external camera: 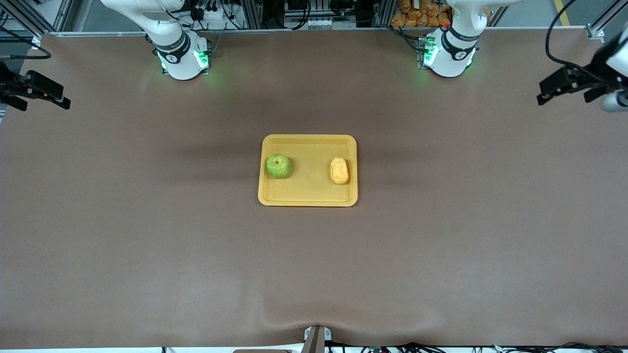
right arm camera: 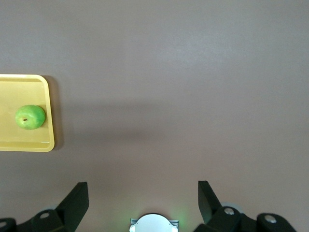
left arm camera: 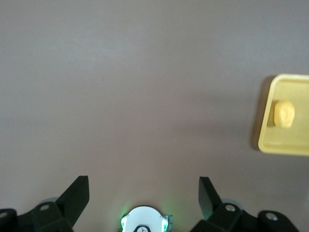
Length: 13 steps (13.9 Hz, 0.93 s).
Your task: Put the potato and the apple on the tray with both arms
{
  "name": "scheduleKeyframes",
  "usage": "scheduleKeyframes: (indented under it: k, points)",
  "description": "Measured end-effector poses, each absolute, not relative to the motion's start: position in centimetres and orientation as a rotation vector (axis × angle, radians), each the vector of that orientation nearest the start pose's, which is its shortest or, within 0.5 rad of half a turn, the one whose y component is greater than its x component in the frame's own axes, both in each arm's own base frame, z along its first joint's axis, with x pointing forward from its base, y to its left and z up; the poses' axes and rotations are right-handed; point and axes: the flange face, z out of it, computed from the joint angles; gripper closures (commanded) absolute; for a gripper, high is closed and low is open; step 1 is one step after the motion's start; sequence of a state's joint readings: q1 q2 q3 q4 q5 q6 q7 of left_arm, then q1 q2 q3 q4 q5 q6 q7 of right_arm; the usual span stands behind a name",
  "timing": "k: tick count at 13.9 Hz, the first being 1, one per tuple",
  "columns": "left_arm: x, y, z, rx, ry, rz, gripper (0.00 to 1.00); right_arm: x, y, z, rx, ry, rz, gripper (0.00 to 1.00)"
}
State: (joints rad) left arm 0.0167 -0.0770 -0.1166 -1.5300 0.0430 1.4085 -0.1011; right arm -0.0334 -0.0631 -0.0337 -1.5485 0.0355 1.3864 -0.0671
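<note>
The yellow-orange tray point(external camera: 307, 196) lies in the middle of the table. The green apple point(external camera: 278, 166) sits on it toward the right arm's end. The yellow potato point(external camera: 339, 170) sits on it toward the left arm's end. My left gripper point(external camera: 559, 88) is raised over the bare table at the left arm's end, open and empty point(left arm camera: 143, 193). Its wrist view shows the potato point(left arm camera: 284, 113) on the tray point(left arm camera: 270, 145). My right gripper point(external camera: 44, 95) is raised over the table at the right arm's end, open and empty point(right arm camera: 143, 193). Its wrist view shows the apple point(right arm camera: 30, 117) on the tray point(right arm camera: 29, 145).
The brown table cover point(external camera: 314, 264) spreads all round the tray. The two arm bases point(external camera: 182, 61) point(external camera: 449, 56) stand with green lights along the table's edge farthest from the front camera. A small bracket point(external camera: 315, 338) sits at the nearest edge.
</note>
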Motion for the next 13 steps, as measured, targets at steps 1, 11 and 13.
scheduleKeyframes:
  k: [1,11,13]
  points:
    - [50.51,-5.39,67.14,-3.084,0.004,0.065,0.0,51.41,-3.1,65.34,-3.094,-0.007,0.149,0.0]
    - [49.63,-4.67,67.6,-3.084,0.052,0.074,0.0,51.42,-3.12,65.35,-3.094,-0.007,0.147,0.0]
    - [49.55,-4.63,67.53,-3.083,0.051,0.085,0.0,51.42,-3.12,65.35,-3.094,-0.007,0.147,0.0]
